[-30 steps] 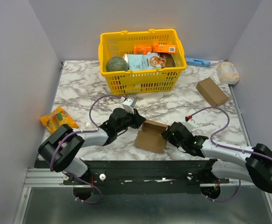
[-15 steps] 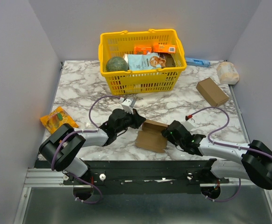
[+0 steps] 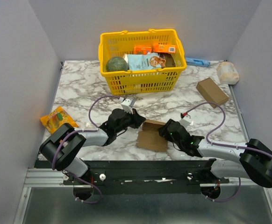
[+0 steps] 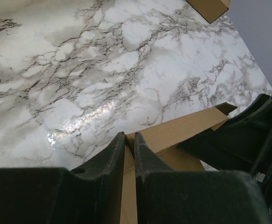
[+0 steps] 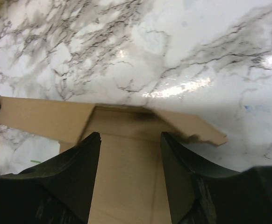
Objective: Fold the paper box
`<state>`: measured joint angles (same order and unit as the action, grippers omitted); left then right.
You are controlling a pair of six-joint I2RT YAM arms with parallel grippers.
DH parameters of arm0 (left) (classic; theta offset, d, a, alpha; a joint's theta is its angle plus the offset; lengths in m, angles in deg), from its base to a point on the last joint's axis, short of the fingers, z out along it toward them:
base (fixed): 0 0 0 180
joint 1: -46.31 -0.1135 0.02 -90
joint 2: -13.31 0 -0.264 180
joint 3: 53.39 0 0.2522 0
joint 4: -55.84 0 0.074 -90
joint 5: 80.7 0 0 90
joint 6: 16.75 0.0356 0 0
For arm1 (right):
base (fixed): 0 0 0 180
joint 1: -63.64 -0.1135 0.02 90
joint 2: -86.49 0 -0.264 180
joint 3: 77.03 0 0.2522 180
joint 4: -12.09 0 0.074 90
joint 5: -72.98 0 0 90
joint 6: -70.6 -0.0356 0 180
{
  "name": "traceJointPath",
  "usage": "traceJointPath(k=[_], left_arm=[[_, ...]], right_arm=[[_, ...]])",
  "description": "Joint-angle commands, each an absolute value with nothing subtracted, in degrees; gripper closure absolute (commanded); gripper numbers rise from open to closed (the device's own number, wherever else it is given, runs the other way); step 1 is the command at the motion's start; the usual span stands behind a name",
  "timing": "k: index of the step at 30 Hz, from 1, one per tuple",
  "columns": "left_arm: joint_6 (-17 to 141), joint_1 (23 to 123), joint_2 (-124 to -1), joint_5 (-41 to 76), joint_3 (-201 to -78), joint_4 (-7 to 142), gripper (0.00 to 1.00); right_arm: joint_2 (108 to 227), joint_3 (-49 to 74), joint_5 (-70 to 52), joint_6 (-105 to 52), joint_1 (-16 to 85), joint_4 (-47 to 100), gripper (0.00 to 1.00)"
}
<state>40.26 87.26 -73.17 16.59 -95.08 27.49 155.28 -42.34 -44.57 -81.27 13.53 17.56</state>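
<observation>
A marble table point(image 3: 80, 84) is carrying a yellow basket point(image 3: 140, 83) at its far side. Near the front edge, between both arms, the brown paper box point(image 3: 151, 138) is lying partly folded. The left gripper point(image 3: 138, 118) is pinching the box's far left edge, fingers nearly together. The right gripper point(image 3: 163, 132) is reaching in from the right, fingers spread apart with a cardboard panel between them.

The paper box point(image 3: 152, 135) lies between left gripper point(image 3: 137, 119) at 10 o'clock and right gripper point(image 3: 163, 132) at 3 — basket point(image 3: 140, 81) at 12, carton point(image 3: 212, 92) at 2.
</observation>
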Motion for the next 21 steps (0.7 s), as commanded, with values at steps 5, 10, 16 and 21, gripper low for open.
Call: traceJointPath(k=[5,10,16,21], left_arm=[[41.6,87.6,-75.7,15.8,-92.3,41.0,0.80],[41.7,87.5,-76.2,14.9,-92.6,41.8,0.80],[41.7,87.6,-75.6,14.8,-92.1,41.7,0.80],[41.4,86.7,-75.4,15.9,-91.2,40.8,0.80]], right_arm=[[155.7,-40.3,-46.7,-84.7,12.8,24.6,0.35],[152.1,-41.6,-45.8,-89.3,12.7,32.1,0.34],[148.7,-43.8,-47.3,-91.4,12.8,33.9,0.33],[150.6,-44.5,-48.6,-92.7,12.7,33.6,0.30]])
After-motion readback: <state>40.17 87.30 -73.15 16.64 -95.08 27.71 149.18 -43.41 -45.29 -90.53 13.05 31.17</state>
